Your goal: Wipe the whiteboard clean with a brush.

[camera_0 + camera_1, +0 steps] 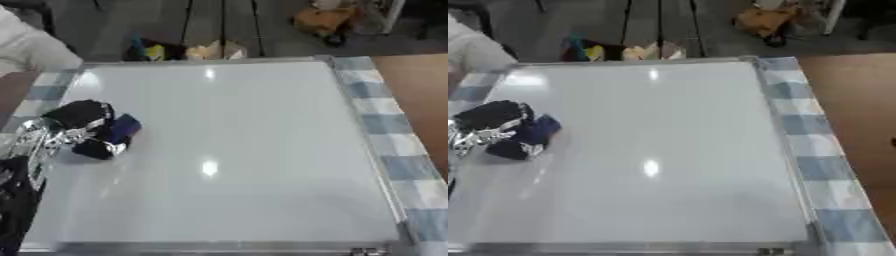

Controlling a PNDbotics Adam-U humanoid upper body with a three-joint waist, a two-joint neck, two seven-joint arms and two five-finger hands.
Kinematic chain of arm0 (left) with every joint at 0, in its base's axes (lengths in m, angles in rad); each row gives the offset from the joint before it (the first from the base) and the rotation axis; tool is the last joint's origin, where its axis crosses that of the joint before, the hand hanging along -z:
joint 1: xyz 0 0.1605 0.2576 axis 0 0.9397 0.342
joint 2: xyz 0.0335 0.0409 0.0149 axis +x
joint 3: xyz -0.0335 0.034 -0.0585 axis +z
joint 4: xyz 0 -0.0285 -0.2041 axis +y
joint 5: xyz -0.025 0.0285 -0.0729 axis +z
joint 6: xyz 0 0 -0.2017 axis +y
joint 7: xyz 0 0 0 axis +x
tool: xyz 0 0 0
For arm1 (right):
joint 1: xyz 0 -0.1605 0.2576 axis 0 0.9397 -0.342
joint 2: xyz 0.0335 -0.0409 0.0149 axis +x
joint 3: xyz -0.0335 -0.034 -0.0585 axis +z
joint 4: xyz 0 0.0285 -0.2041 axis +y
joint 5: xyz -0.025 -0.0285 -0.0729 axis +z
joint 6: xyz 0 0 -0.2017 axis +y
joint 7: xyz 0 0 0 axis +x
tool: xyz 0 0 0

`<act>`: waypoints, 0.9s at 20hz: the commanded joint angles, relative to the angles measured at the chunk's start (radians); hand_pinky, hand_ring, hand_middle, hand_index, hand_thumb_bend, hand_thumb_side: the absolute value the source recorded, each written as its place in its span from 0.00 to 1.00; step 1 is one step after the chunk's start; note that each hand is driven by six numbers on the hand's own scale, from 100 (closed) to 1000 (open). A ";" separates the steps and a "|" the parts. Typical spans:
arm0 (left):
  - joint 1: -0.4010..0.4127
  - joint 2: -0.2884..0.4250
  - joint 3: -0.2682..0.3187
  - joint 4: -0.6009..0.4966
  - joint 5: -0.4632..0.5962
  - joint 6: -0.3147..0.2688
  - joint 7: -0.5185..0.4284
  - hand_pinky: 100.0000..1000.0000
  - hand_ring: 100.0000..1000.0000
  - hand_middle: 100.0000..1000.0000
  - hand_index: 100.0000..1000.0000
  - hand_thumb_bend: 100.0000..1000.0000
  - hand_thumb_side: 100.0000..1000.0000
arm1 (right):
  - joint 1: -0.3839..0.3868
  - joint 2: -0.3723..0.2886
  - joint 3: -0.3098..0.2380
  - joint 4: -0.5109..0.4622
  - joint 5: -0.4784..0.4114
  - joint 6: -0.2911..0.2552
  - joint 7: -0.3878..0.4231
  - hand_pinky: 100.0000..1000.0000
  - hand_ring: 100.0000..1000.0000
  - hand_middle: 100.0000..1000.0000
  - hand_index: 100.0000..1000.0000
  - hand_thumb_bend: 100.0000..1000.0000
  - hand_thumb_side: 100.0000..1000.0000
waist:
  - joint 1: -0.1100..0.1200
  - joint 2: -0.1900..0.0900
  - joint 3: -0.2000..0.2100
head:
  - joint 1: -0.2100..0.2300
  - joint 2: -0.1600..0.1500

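- whiteboard (227, 150) flat on worktop, fills most of both views, silver frame all round, surface reads white with only light glare spots, no marks made out.
- blue-and-white checked cloth (394, 145) under the board, showing along right edge and at far-left corner.
- bare brown worktop (864, 105) beyond the cloth on the right.
- left hand (87, 125) in from left edge, black with silver parts, sitting over the board's left side about mid-height.
- fingers curled round a dark blue brush (118, 131); brush sticks out toward board centre, down on or just over the surface, contact not clear.
- left arm (26, 165) running down the left edge toward the lower-left corner, silver joint then black section.
- right hand in neither view.
- clutter past the far edge of the board: yellow and pale items (197, 50) on the floor, an orange-brown object (322, 20) further back right.
- white sleeve (31, 47) of a person at top-left corner, off the board, touching nothing on it.
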 commanded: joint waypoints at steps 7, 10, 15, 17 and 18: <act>0.035 -0.055 -0.100 -0.078 -0.002 -0.095 -0.022 0.22 0.41 0.22 0.42 0.00 0.52 | -0.008 -0.015 -0.002 -0.020 -0.011 0.001 0.002 0.68 0.84 0.58 0.79 0.00 0.81 | -0.004 -0.008 0.000 | 0.004 -0.008; 0.033 -0.057 -0.123 -0.111 0.014 -0.125 -0.031 0.22 0.40 0.22 0.42 0.00 0.52 | -0.009 -0.016 -0.002 -0.020 -0.012 0.001 0.002 0.68 0.84 0.58 0.79 0.00 0.81 | -0.003 -0.009 -0.001 | 0.005 -0.007; 0.036 -0.064 -0.161 -0.158 0.048 -0.167 -0.061 0.22 0.40 0.22 0.42 0.00 0.51 | -0.008 -0.018 -0.002 -0.020 -0.015 -0.003 0.001 0.68 0.84 0.58 0.79 0.00 0.81 | -0.004 -0.009 -0.001 | 0.008 -0.006; 0.039 -0.066 -0.175 -0.179 0.057 -0.179 -0.070 0.22 0.40 0.22 0.42 0.00 0.51 | -0.008 -0.019 -0.002 -0.020 -0.016 -0.004 0.001 0.68 0.84 0.58 0.79 0.00 0.81 | -0.004 -0.010 0.000 | 0.009 -0.005; 0.040 -0.066 -0.181 -0.188 0.061 -0.184 -0.074 0.22 0.41 0.22 0.42 0.00 0.50 | -0.008 -0.020 -0.002 -0.020 -0.017 -0.003 0.000 0.68 0.84 0.58 0.79 0.00 0.81 | -0.003 -0.010 0.000 | 0.009 -0.004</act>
